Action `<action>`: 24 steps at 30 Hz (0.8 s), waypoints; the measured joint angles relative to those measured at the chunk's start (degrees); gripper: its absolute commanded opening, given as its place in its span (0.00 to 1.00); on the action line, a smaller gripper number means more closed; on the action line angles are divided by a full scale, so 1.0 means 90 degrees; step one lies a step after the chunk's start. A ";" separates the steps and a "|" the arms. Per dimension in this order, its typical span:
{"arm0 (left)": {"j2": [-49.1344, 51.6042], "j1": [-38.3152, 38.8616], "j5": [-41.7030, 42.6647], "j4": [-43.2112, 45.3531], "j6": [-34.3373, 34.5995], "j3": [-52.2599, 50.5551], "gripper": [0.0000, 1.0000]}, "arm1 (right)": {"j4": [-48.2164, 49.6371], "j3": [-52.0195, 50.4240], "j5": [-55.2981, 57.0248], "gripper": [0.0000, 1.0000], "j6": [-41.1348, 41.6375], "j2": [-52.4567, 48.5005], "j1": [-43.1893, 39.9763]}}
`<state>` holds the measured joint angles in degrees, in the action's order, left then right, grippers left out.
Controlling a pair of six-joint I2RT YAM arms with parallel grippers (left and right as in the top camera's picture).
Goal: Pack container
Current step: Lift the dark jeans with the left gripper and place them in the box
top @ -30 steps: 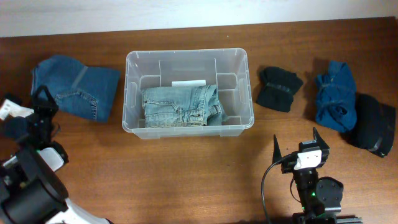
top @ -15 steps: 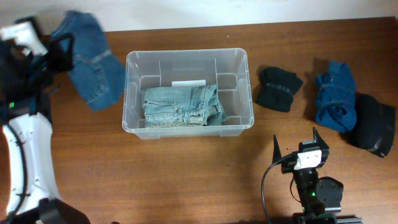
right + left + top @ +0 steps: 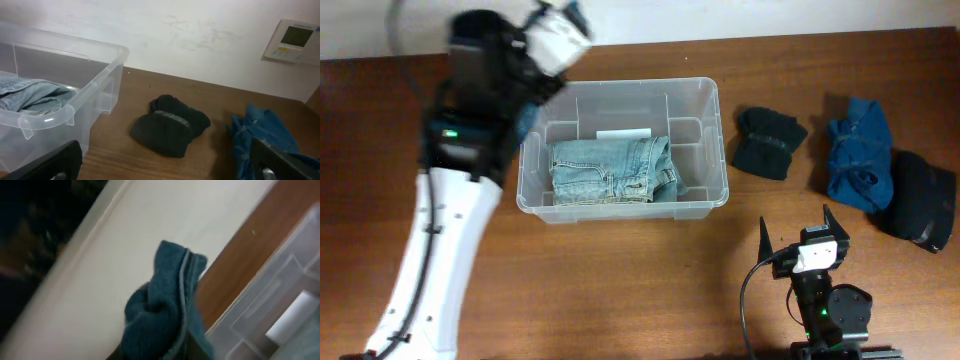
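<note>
Container (image 3: pixel 620 85): stood open-topped at the middle of the table (image 3: pixel 620 280); folded light-blue jeans (image 3: pixel 610 170) are laid inside it
Left end effector (image 3: pixel 520 85): held above the container's far-left corner and blurred; clamped on a bunch of dark blue denim (image 3: pixel 165 305), which is carried clear of the table; the fingers are hidden by the cloth
Right end effector (image 3: pixel 796 235): kept at the near right of the table, fingers spread apart, nothing gripped
Right of the container: a black bundle (image 3: pixel 770 142) is laid near it; a blue garment (image 3: pixel 858 150) is found farther out
</note>
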<state>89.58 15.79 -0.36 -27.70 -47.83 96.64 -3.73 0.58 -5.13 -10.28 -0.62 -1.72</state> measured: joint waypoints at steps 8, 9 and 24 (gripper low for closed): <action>0.0119 0.1171 -0.0952 -0.0580 -0.1712 0.0007 0.00 | 0.0000 0.0000 -0.0002 0.99 -0.0002 -0.0002 0.0000; 0.0185 0.1200 -0.0979 -0.0661 -0.1838 0.0010 0.00 | 0.0000 0.0000 -0.0002 0.98 0.0000 -0.0002 0.0000; 0.0797 0.1166 -0.0984 -0.0073 -0.5073 0.0012 0.00 | 0.0000 0.0000 -0.0002 0.98 0.0000 -0.0002 0.0000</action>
<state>96.75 26.28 -9.21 -28.36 -93.49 96.75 -3.73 0.58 -5.15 -10.28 -0.64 -1.72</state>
